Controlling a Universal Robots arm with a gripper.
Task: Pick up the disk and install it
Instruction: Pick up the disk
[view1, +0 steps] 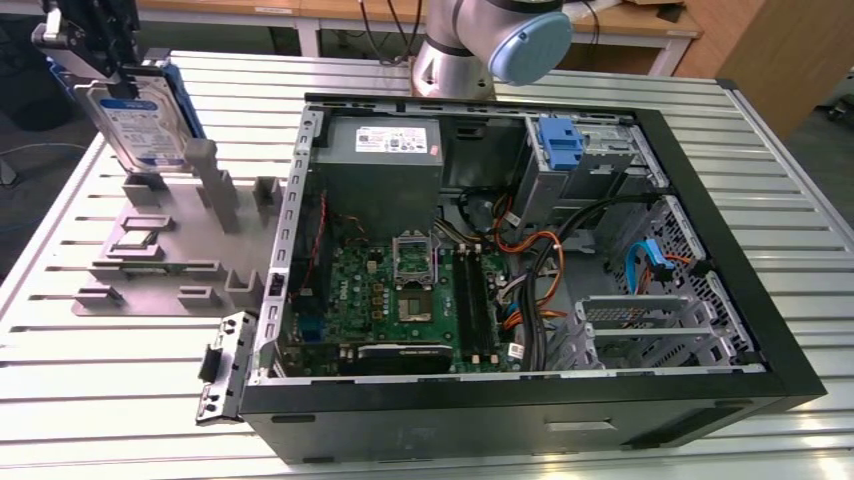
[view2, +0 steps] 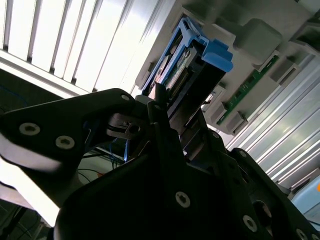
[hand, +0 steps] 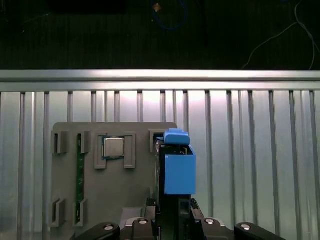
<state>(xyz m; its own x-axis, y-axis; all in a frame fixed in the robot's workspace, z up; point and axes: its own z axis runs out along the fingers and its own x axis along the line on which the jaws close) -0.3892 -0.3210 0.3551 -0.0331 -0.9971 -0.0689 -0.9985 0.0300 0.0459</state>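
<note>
Exterior view is showing the gripper (view1: 110, 62) clamping its jaws on the disk (view1: 140, 118), which is standing upright over the grey parts holder (view1: 154, 250) at the exterior view's left, well apart from the open computer case (view1: 534, 395), so installing is not yet done

Silver metal disk (view1: 134, 125) in smooth blue plastic frame (hand: 179, 172); matt grey holder tray (view1: 174, 245); ribbed bare-metal table (view1: 107, 400).
</note>
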